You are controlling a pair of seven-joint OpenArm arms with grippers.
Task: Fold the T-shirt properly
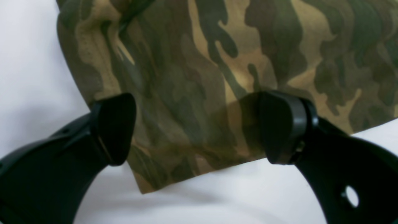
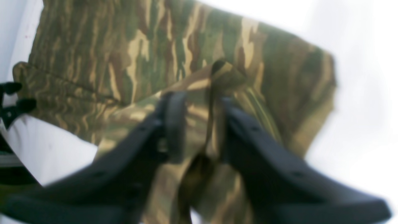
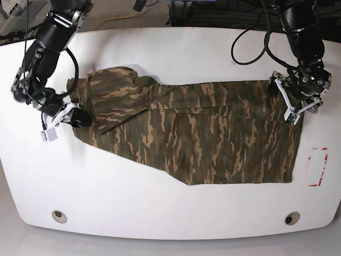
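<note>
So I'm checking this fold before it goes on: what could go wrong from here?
1. A fold of the T-shirt sits between the part-open right gripper jaws; it may snag and drag as the arm pulls away.
2. The left gripper is open over the hem corner; closing there might catch only one layer.
</note>
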